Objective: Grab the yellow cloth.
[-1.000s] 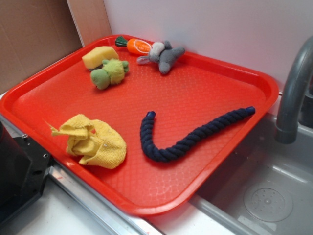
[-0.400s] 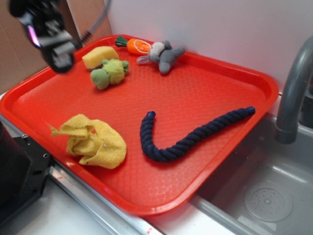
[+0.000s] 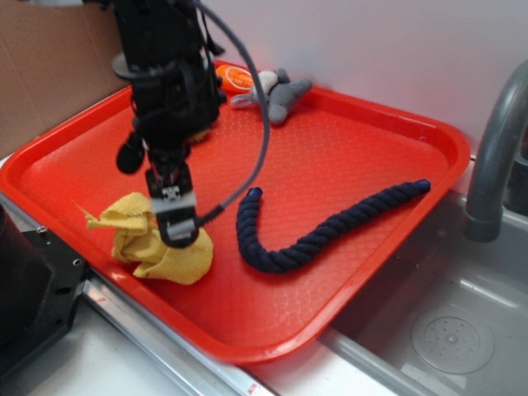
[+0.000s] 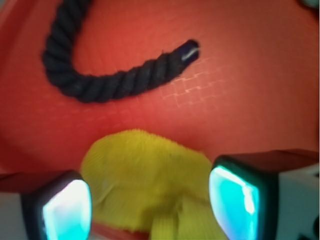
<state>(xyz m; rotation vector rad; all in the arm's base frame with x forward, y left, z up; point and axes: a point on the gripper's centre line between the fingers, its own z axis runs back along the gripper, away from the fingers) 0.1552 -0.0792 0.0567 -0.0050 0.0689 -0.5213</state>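
Two glowing finger pads (image 4: 67, 207) frame our wrist view, spread wide with nothing clamped between them, and the yellow cloth (image 4: 145, 182) fills the gap. From outside we see the gripper (image 3: 176, 231) poised right over the cloth (image 3: 157, 243), which sits crumpled near the tray's (image 3: 355, 148) seven o'clock edge. We cannot tell whether the pads already touch the fabric. At about three o'clock from the gripper lies the dark blue rope (image 3: 313, 235), its curled end near the cloth. The grey plush mouse (image 3: 280, 95) and an orange carrot toy (image 3: 235, 78) lie far off at twelve o'clock. In our judgement the risks are pinching only a thin fold that slips free, or pressing down onto the tray floor.
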